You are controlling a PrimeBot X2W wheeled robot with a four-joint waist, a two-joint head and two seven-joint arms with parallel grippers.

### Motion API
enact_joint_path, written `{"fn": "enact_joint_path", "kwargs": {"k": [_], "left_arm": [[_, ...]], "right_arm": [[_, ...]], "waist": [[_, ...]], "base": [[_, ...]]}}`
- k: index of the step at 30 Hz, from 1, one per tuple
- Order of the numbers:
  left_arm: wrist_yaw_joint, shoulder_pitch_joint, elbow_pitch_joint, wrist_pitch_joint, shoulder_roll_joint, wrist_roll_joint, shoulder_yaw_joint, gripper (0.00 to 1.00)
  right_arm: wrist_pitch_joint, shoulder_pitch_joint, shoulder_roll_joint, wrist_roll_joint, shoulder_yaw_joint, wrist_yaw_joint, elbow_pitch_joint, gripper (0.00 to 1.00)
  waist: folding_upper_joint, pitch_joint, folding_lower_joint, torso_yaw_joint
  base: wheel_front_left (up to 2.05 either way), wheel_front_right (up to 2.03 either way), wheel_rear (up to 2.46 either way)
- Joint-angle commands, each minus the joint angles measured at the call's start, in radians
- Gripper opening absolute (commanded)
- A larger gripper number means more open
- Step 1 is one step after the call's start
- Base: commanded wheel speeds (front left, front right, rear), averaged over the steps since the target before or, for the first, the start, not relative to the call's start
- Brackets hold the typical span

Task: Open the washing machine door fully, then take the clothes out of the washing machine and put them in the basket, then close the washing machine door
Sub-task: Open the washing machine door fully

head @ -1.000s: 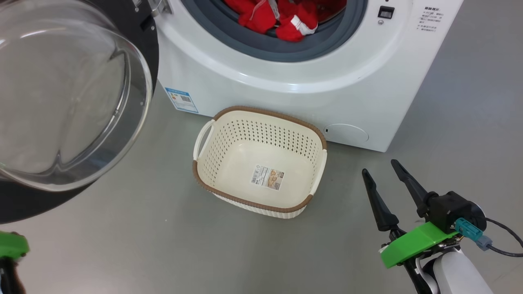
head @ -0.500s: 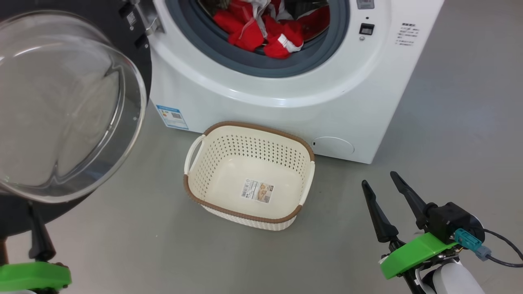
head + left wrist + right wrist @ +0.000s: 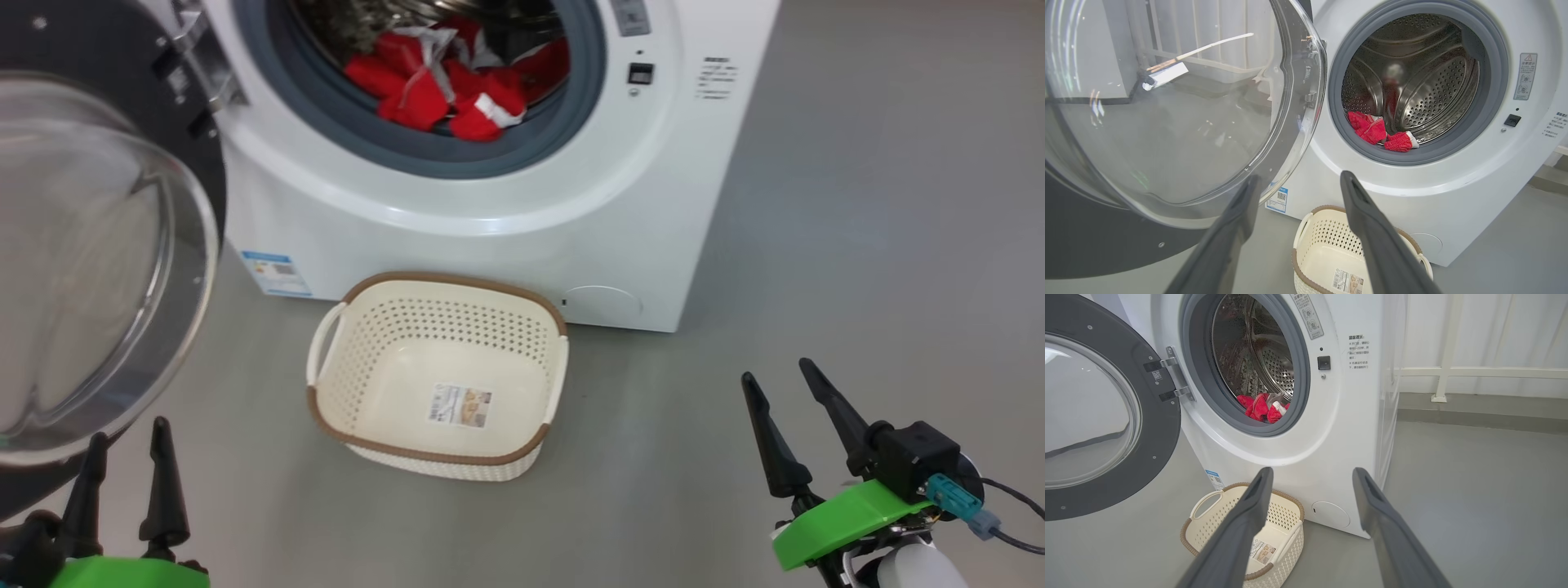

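So, w/ the washing machine door (image 3: 90, 261) swung wide beside the washing machine (image 3: 457, 212), we judged step one done. The clothes (image 3: 441, 90) lay in a red heap at the drum's front lip; none were in the basket (image 3: 441, 335), which sat on the floor just below the opening. Our left gripper (image 3: 129, 430) & right gripper (image 3: 774, 371) hung low, fingers apart, holding nothing. Left to do: unload, then shut the door.

I see a clear way into the washing machine (image 3: 457, 212). The washing machine door (image 3: 82, 269) juts out left.
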State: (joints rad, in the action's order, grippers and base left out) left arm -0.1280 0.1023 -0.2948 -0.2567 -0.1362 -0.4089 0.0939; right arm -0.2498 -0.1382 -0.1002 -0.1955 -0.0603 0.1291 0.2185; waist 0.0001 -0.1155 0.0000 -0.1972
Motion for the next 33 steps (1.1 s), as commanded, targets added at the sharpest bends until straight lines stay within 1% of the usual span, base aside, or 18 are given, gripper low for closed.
{"fn": "enact_joint_path", "kwargs": {"k": [1, 11, 17, 26, 33], "left_arm": [[-0.003, 0.004, 0.033, -0.005, -0.044, -0.007, 0.025, 1.0], [-0.003, -0.047, 0.098, -0.005, -0.072, -0.038, -0.075, 1.0], [-0.003, -0.062, 0.112, -0.005, -0.075, -0.047, -0.103, 1.0], [-0.003, -0.08, 0.139, -0.005, -0.074, -0.053, -0.095, 1.0], [-0.003, -0.084, 0.148, -0.005, -0.076, -0.056, -0.101, 1.0]], "right_arm": [[-0.012, 0.013, -0.001, -0.011, -0.018, 0.002, -0.029, 1.0], [-0.012, 0.044, 0.003, -0.011, 0.022, 0.002, -0.044, 1.0], [-0.012, 0.052, 0.007, -0.009, 0.028, 0.002, -0.047, 1.0], [-0.012, 0.053, 0.015, -0.007, 0.04, 0.002, -0.06, 1.0], [-0.012, 0.058, 0.016, -0.004, 0.055, 0.002, -0.069, 1.0]], "waist": [[-0.0001, 0.013, 0.0, 0.044], [-0.0001, 0.021, 0.0, 0.172], [-0.0001, 0.02, 0.0, 0.234], [-0.0001, 0.01, 0.0, 0.301], [-0.0001, 0.007, 0.0, 0.317]], "base": [[0.0, 0.0, 0.0], [0.0, 0.0, 0.0], [0.0, 0.0, 0.0], [0.0, 0.0, 0.0], [0.0, 0.0, 0.0]]}}
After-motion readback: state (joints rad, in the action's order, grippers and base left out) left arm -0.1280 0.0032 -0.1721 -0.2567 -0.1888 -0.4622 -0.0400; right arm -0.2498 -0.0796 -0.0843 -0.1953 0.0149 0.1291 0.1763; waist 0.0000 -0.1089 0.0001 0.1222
